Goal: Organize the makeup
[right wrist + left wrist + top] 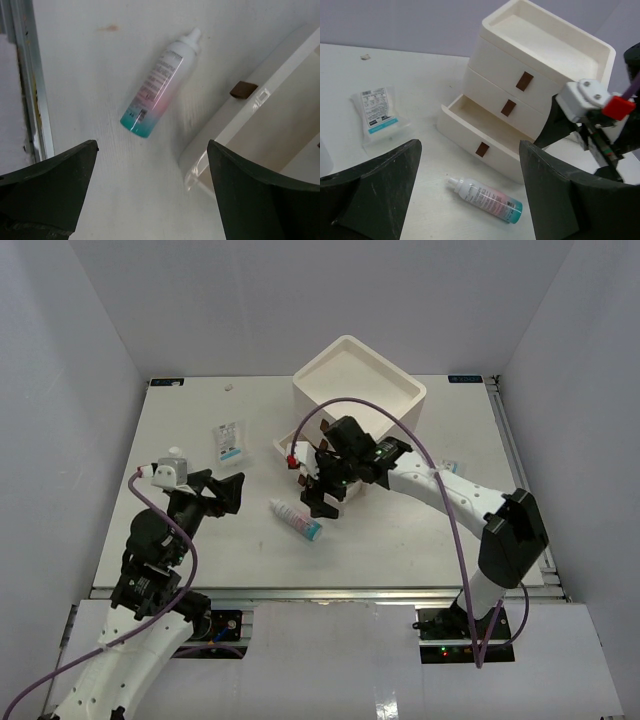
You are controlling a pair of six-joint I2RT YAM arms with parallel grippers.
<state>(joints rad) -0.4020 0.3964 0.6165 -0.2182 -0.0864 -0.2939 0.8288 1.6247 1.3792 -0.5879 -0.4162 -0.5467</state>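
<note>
Bench [400, 540] carried cream drawer box [358, 390], its bottom drawer open. Left pincer [228, 494] and right pincer [316, 490] both gaped wide, empty. White bottle [296, 519], pink shading to teal, lay on its side before the drawer. Blue-striped sachet [229, 441] lay flat, left of box.

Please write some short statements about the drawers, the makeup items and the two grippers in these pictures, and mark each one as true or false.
1. The lowest drawer of the drawer box is pulled open. True.
2. The bottle with the teal end stands upright. False: it lies on its side on the table, in front of the open drawer.
3. The left gripper holds the sachet. False: its fingers are open and empty, and the sachet lies flat on the table, apart from them.
4. The right gripper has its fingers open and holds nothing. True.
</note>
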